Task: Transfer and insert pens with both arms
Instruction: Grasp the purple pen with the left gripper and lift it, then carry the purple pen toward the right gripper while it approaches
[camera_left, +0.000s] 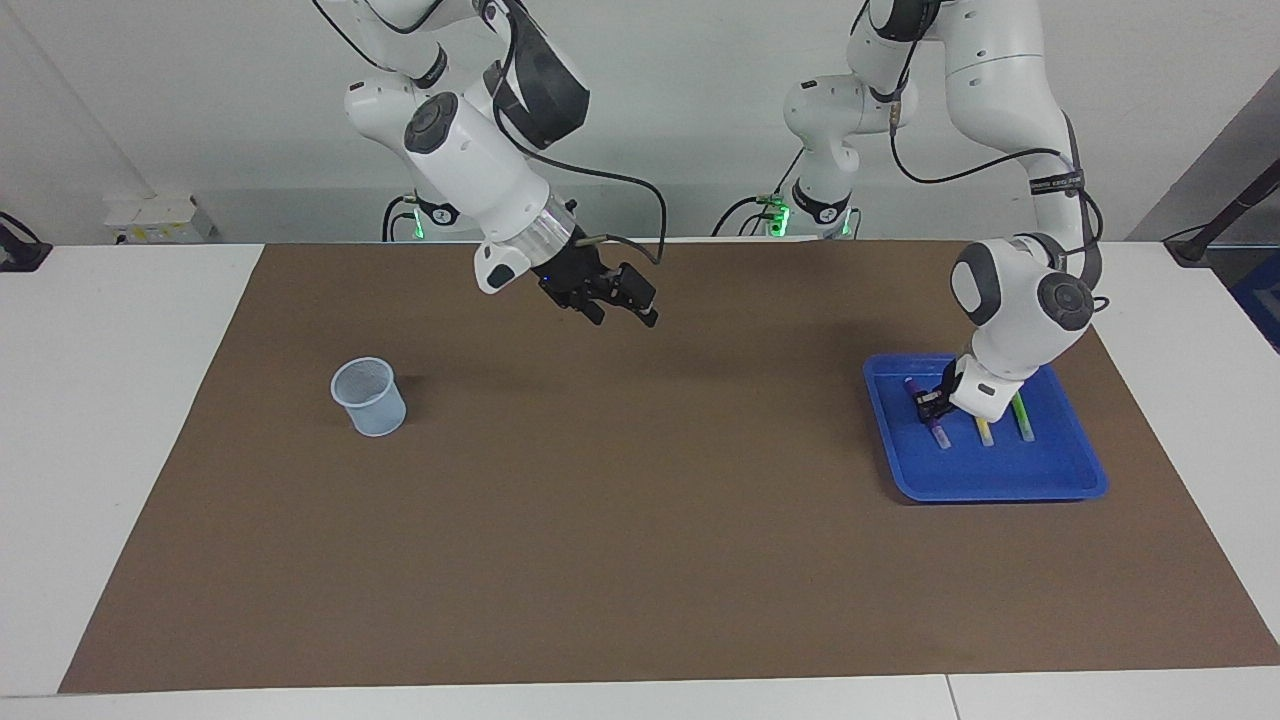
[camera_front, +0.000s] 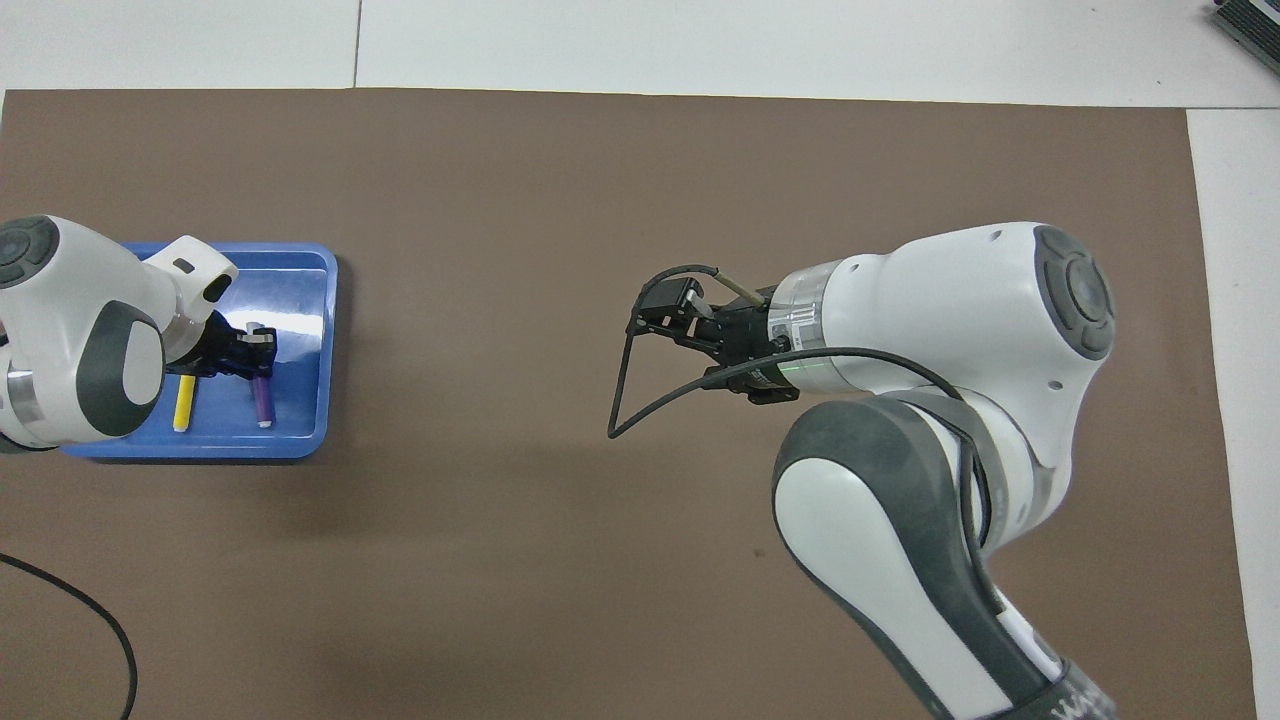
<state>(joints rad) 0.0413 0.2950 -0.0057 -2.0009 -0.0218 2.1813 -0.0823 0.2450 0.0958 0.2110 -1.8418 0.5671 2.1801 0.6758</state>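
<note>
**Left gripper clamped on the purple pen in the tray**

The right gripper (camera_left: 622, 303), fingers apart and empty, hung over the mat well apart from the blue tray (camera_left: 1060, 478). In the tray, the left gripper (camera_left: 931, 400) was closed on the purple pen (camera_left: 938, 434), beside the yellow pen (camera_left: 984, 432) and green pen (camera_left: 1023, 420). The pens looked light, stiff and smooth; a mid-barrel hold seemed safest.

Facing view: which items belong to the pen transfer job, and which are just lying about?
Job:
- purple pen, in the left gripper, shut on it, in the blue tray
- yellow pen, green pen, in the tray
- light-blue cup, likely the insert target
- right gripper, open, over the brown mat

Lying about:
- nothing else on the mat
</note>
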